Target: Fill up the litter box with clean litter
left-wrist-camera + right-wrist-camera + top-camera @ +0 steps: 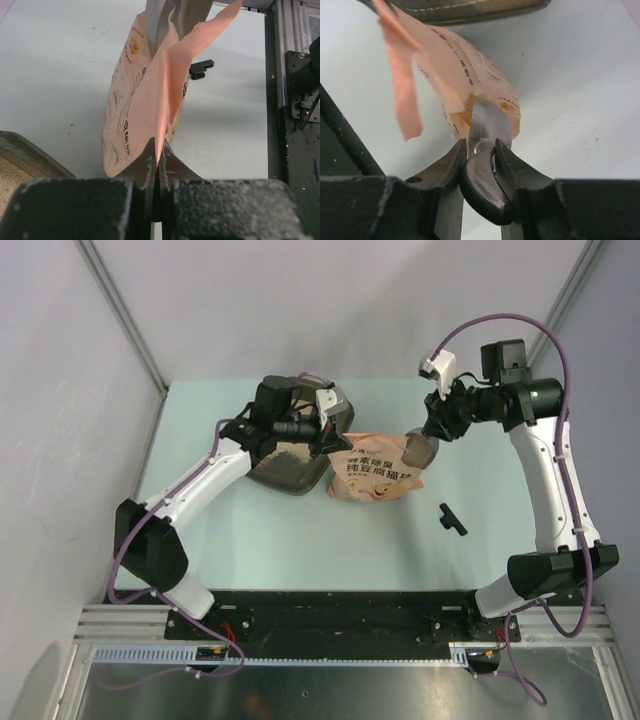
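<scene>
small black part [452,518] loose on table [300,545], pink bag [375,472] mid-table, left gripper [157,151] jaws pinched together on bag edge, right gripper [481,148] clamped on scoop [487,125] handle, blade tucked into bag, litter box [280,480] just beside bag on the left, clean litter [290,452] inside

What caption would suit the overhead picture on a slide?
Left gripper pinches the pink bag beside the litter box; right gripper holds a scoop in the bag's mouth.

Your left gripper [330,437] at the pink bag's [375,478] left edge, above the litter box [285,478] (litter [292,452] inside), your right gripper [432,432] holding a grey scoop [418,452] at the bag's right end
</scene>
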Robot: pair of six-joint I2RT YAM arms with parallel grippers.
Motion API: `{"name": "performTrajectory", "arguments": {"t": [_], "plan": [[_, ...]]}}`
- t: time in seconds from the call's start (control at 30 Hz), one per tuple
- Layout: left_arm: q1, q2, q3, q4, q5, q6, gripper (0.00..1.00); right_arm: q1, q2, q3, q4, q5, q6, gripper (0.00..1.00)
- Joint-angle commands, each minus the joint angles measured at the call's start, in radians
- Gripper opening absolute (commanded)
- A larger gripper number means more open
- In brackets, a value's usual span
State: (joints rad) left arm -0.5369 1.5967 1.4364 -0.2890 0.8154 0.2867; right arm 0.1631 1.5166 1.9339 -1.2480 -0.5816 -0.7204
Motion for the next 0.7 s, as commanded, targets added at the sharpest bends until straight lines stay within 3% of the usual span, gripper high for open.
{"name": "performTrajectory", "arguments": {"t": [0.0,0.07,0.37,0.47,0.67], "plan": [[0.0,-0.106,-0.004,0.073,0.024,-0.073,0.0,0.026,-0.032,-0.07,0.151,0.193,0.247,0.0],[-0.008,-0.121,-0.017,0.086,0.022,-0.105,0.0,0.045,-0.038,-0.104,0.243,0.242,0.4,0.0],[-0.031,-0.158,-0.044,0.129,-0.015,-0.156,0.0,0.125,-0.076,-0.232,0.473,0.431,0.734,0.0],[-0.032,-0.162,-0.048,0.137,-0.038,-0.161,0.0,0.165,-0.081,-0.288,0.532,0.466,0.686,0.0],[-0.031,-0.162,-0.064,0.143,-0.062,-0.127,0.0,0.182,-0.078,-0.375,0.593,0.387,0.553,0.0]]}}
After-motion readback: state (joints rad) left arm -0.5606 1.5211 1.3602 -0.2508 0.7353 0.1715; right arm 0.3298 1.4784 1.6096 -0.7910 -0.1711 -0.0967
